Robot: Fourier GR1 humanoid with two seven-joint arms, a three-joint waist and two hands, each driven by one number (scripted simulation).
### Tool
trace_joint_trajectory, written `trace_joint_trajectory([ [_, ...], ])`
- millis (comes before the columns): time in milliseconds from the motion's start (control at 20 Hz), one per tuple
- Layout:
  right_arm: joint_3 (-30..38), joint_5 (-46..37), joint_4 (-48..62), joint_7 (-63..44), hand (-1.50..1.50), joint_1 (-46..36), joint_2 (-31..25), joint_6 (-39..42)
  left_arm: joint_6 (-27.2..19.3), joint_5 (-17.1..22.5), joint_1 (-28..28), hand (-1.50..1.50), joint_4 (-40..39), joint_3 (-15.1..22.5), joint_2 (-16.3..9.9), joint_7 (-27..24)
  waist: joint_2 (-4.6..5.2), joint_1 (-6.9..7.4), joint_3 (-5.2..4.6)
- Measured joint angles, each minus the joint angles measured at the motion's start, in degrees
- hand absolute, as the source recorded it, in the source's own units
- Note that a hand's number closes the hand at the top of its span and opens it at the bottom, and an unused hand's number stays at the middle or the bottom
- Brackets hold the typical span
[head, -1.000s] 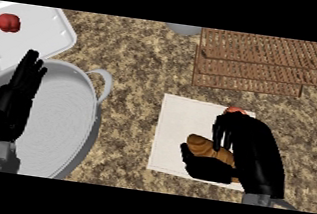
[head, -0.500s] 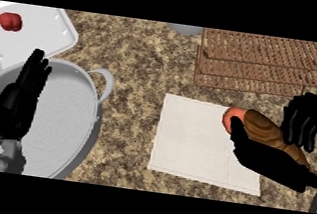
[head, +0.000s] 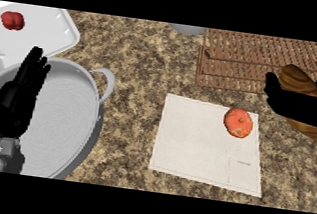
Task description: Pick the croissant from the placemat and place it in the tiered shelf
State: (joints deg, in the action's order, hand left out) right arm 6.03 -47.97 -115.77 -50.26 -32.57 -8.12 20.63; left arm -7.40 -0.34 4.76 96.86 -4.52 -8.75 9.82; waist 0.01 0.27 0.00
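Broadly, a speckled brown stone countertop [head: 145,62] fills the frame. At the lower left sits a large grey metal pan [head: 63,116] with a loop handle pointing to the upper right. Over its left side rests the left hand [head: 15,98], fingers straight and pointing up, holding nothing. Above the pan, in the upper left corner, lies a white tray [head: 48,34] with a small red item [head: 12,19] on it; what that item is cannot be told. Right of centre lies the white placemat [head: 200,150], a pale rectangle tilted slightly, with an orange-red round fruit [head: 238,122] on its upper right part. In the upper right stands the brown slatted tiered shelf [head: 250,60], seen from above. At the right edge, the right hand [head: 303,105] has its fingers curled round the croissant [head: 302,82], a golden-brown roll held off the placemat, just right of the shelf's lower right corner and slanting from upper left to lower right. A grey rounded object [head: 188,29] peeks in at the top edge.
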Motion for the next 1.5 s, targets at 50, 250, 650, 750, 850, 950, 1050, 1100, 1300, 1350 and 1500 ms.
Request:
trace_joint_trajectory([
  [50, 0.4, -0.6, 2.4, 0.9, 1.50, -0.8, -0.2, -1.6, 0.2, 0.1, -0.2, 0.00, 0.9, 0.0, -0.1, 0.5, 0.01, 0.10, -0.01],
  [250, 3.3, -0.2, 10.0, 6.4, 1.50, -1.2, -1.7, -7.1, 0.1, -0.3, -0.9, 0.00, 2.2, 0.2, 0.2, 1.0, 0.04, 0.13, 0.01],
  [650, 6.1, 0.2, 25.2, 16.9, 1.50, -3.8, -3.7, -18.1, 0.3, -1.0, 0.4, 0.00, -0.6, 0.0, 0.9, -0.3, 0.09, 0.16, 0.02],
  [750, 6.9, 0.6, 29.2, 19.4, 1.50, -5.0, -4.4, -20.4, -0.2, -1.8, 0.9, 0.00, -0.5, 0.4, 1.3, -0.2, 0.10, 0.16, 0.01],
  [850, 7.6, 0.6, 34.8, 22.1, 1.50, -7.0, -5.2, -23.1, -0.1, -1.8, 0.7, 0.00, -0.1, 0.5, 1.4, 0.0, 0.13, 0.31, 0.01],
  [950, 8.0, 0.9, 39.1, 25.1, 1.50, -7.8, -5.5, -25.7, 0.1, -1.7, 0.7, 0.00, -0.9, 0.2, 1.5, -0.6, 0.14, 0.32, 0.01],
  [1050, 8.0, 0.8, 42.6, 27.3, 1.50, -8.1, -6.2, -27.2, 0.6, -1.1, 0.9, 0.00, -1.0, -0.5, 1.0, -0.6, 0.13, 0.29, 0.01],
  [1100, 8.4, 0.9, 45.1, 28.0, 1.50, -9.2, -6.4, -28.4, 0.5, -1.3, 1.0, 0.00, -0.8, -0.3, 1.2, -0.6, 0.13, 0.32, 0.01],
  [1300, 11.4, 3.4, 52.3, 29.8, -1.50, -13.1, -5.6, -33.3, 0.7, -1.2, 1.2, 0.00, -1.0, -0.3, 1.3, -0.5, 0.20, 0.56, 0.02],
  [1350, 11.7, 4.1, 54.1, 30.0, -1.50, -14.1, -5.4, -33.6, 0.6, -1.4, 1.2, 0.00, 0.0, 0.1, 1.4, 0.5, 0.18, 0.59, 0.01],
  [1500, 12.7, 6.1, 60.3, 32.4, -1.50, -16.6, -6.0, -34.3, 1.2, -1.1, 0.7, 0.00, 0.1, -0.3, 1.2, -0.1, 0.19, 0.64, 0.01],
])
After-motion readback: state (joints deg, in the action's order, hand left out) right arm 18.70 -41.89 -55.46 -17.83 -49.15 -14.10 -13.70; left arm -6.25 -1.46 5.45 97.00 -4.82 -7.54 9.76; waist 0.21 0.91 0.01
